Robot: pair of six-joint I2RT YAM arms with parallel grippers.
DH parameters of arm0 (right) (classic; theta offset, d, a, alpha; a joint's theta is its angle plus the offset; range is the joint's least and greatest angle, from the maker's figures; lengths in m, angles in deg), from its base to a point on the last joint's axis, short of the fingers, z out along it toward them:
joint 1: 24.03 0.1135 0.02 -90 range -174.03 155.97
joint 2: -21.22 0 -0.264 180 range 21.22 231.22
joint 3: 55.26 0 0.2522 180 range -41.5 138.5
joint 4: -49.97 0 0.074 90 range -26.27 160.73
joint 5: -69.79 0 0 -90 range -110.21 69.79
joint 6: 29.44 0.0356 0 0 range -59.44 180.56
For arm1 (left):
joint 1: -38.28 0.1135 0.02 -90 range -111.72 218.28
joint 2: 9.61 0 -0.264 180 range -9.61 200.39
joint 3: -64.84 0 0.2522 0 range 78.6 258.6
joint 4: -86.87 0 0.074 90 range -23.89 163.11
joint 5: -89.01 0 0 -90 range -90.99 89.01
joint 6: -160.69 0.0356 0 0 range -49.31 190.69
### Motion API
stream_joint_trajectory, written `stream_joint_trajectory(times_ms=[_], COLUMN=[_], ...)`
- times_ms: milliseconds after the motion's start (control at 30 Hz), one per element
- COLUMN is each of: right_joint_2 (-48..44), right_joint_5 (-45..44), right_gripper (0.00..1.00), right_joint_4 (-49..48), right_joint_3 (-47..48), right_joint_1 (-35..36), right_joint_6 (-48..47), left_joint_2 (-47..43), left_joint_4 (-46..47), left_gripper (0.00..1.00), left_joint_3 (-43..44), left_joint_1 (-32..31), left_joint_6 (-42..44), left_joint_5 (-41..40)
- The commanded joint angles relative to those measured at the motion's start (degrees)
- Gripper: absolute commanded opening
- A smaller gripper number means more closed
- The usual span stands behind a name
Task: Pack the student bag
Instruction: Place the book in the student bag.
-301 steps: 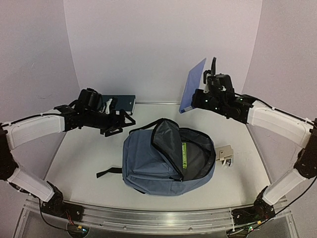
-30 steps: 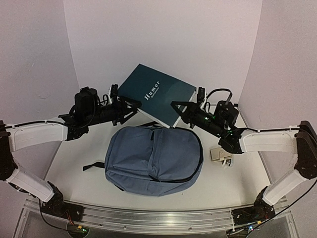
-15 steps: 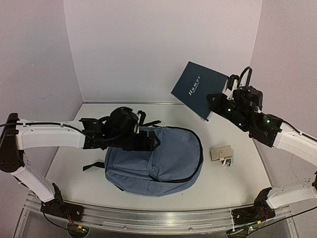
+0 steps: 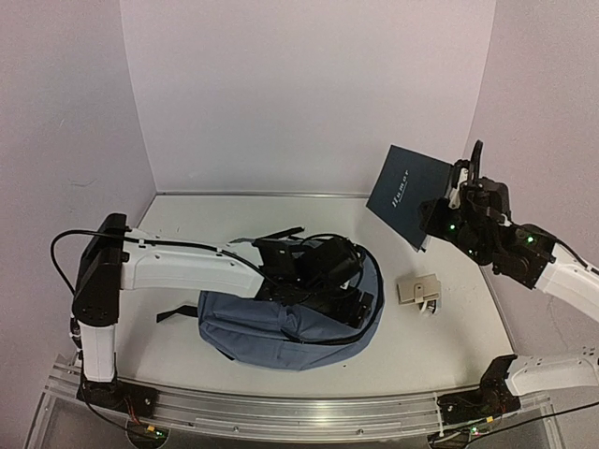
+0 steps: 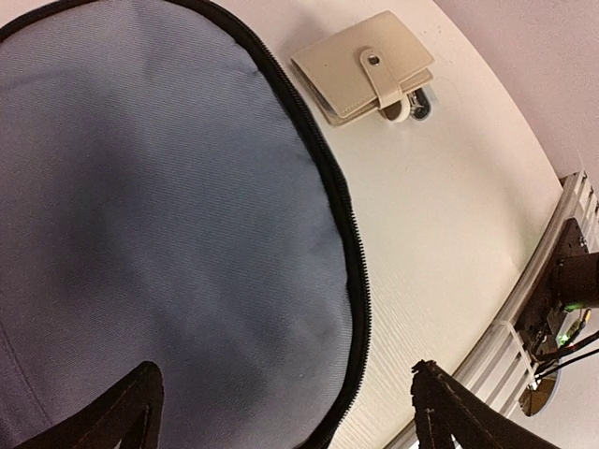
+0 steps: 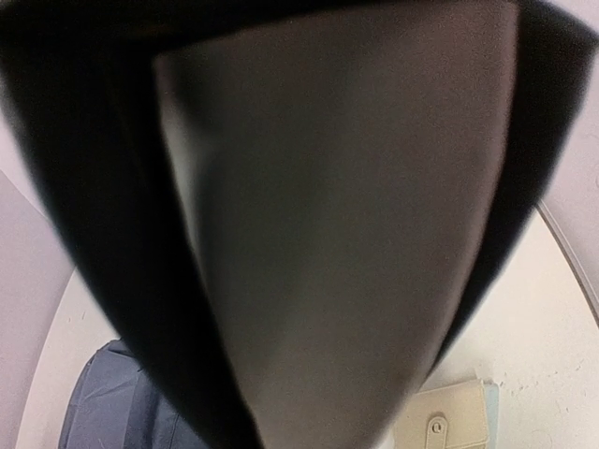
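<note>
The slate-blue student bag (image 4: 253,327) lies flat in the middle of the table, its black zipper running along its right edge. It also fills about the left half of the left wrist view (image 5: 168,187). My left gripper (image 4: 360,301) reaches across the bag to its right side; its fingers (image 5: 126,412) are wide apart and empty just above the fabric. My right gripper (image 4: 447,210) is shut on a dark navy book (image 4: 409,192), held tilted in the air at the back right. The book (image 6: 328,234) blocks most of the right wrist view, and the fingers are hidden behind it.
A beige snap wallet (image 4: 418,290) lies on the table just right of the bag; it also shows in the left wrist view (image 5: 365,75) and the right wrist view (image 6: 449,428). The metal rail (image 5: 552,309) runs along the table's near edge.
My left arm has stretched further right across the bag, from its top left to its right edge. My right gripper has carried the book a little to the right and turned it.
</note>
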Motion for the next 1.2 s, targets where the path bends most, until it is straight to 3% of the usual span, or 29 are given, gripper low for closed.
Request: stream_joint_trajectory(times_ms=[0, 133, 333, 533, 767, 900, 1067, 1167], right_joint_2=[-1.4, -1.8, -2.6, -3.3, -3.6, -4.1, -5.1, -5.4], right_joint_5=[-1.1, -0.6, -0.4, -0.4, -0.2, 0.1, 0.2, 0.2], right_gripper=[0.0, 0.0, 0.0, 0.0, 0.0, 0.0, 0.0, 0.0], right_joint_4=[-1.1, -1.1, -1.1, -1.1, -1.1, -1.1, -1.0, -1.0], right_joint_3=[-0.3, -0.7, -1.3, -1.5, -1.4, -1.4, -1.5, -1.6], right_joint_1=[0.1, 0.2, 0.1, 0.0, 0.1, 0.1, 0.1, 0.1], right_joint_6=[-0.7, -0.3, -0.3, -0.3, -0.3, -0.3, 0.0, 0.0], left_joint_2=[3.9, 9.6, 17.5, 19.7, 20.6, 22.7, 24.9, 23.4], left_joint_4=[-4.5, -10.4, -24.2, -25.2, -20.1, -21.1, -27.3, -28.2], left_gripper=[0.94, 0.96, 0.99, 1.0, 1.0, 1.0, 0.9, 0.7], left_joint_3=[7.8, 15.2, 27.7, 29.4, 28.2, 29.3, 31.8, 30.5], left_joint_1=[-0.7, -1.4, -1.8, -1.8, -1.6, -1.6, -0.2, 0.4], left_joint_6=[2.8, 4.8, 5.1, 5.5, 7.8, 8.7, 6.3, 4.5], left_joint_5=[-0.2, -3.6, -17.0, -17.4, -9.9, -10.5, -14.5, -16.7])
